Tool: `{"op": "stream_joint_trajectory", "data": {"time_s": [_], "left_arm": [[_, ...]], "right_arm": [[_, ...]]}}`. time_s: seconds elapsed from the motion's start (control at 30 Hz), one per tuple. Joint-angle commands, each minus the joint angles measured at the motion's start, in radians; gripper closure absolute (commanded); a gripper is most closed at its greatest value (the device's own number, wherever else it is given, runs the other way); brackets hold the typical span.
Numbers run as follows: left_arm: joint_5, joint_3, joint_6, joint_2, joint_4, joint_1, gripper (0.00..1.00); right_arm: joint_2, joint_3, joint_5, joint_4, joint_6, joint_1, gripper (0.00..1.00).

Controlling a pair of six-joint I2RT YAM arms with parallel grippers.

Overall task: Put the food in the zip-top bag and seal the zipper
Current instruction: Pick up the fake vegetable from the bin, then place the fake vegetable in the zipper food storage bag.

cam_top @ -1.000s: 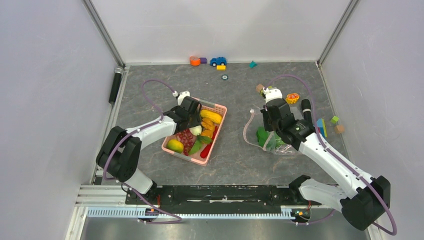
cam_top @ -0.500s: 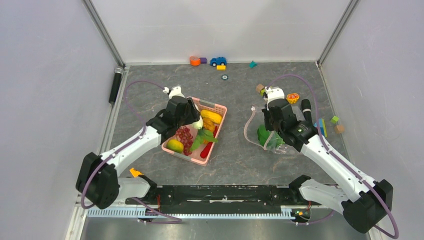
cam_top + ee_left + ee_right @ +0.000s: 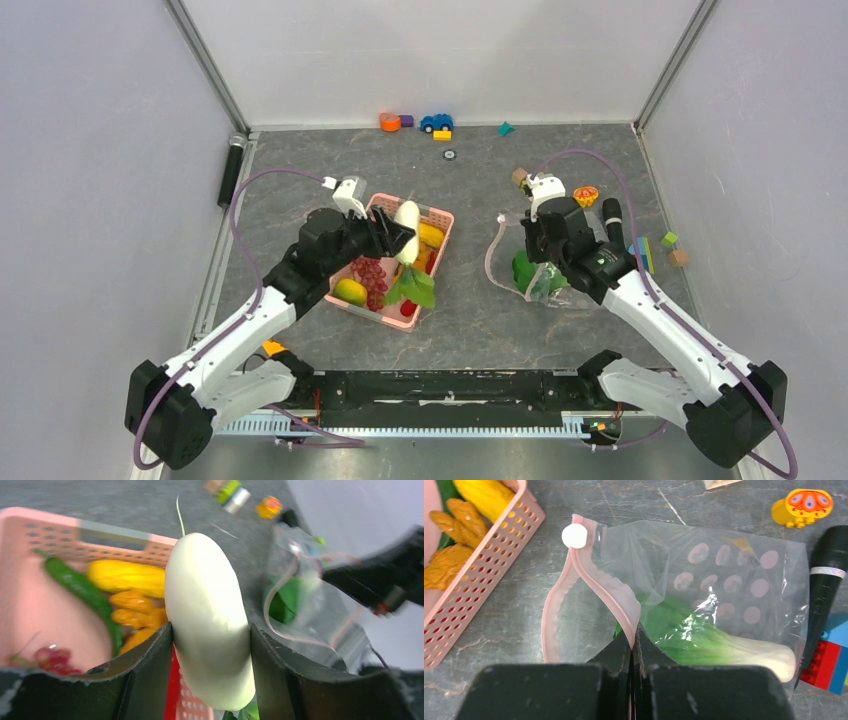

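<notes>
left gripper [image 3: 210, 652] raised white radish [image 3: 207, 610] from basket [image 3: 125, 530], right gripper [image 3: 634, 641] still pinching bag [image 3: 744, 560]

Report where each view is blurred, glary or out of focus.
Left wrist view: the white radish is fairly sharp, but the pink basket and the zip-top bag behind it are smeared. Right wrist view: crisp, with white glare on the bag plastic over the green leaf. Top external view: even light, soft shadows, no blur.

no readable text, no labels or brands, no numbers, no signs in any view
</notes>
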Motion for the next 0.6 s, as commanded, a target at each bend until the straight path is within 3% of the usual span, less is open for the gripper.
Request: {"op": "stream_joint_trajectory", "data": {"time_s": [0.0, 0.17, 0.27, 0.43, 0.57], "left_arm": [[0.405, -0.03, 0.1, -0.031, 0.204, 0.001, 0.66], [0.747, -0.054, 0.001, 0.041, 0.435, -0.009, 0.65], [0.794, -0.046, -0.121, 0.128, 0.539, -0.031, 0.78], [0.806, 0.019, -0.198, 0.282, 0.547, -0.115, 0.78], [0.776, 0.124, -0.2, 0.404, 0.431, -0.193, 0.78]], "right_arm": [[-0.032, 0.026, -0.11, 0.062, -0.035, 0.0, 1.0], [-0.048, 0.032, -0.184, 0.088, -0.052, 0.0, 1.0], [-0.06, 0.029, -0.205, 0.101, -0.061, 0.0, 1.0], [-0.064, 0.021, -0.208, 0.117, -0.058, 0.0, 1.0], [-0.076, 0.005, -0.222, 0.14, -0.06, 0.0, 1.0]]}}
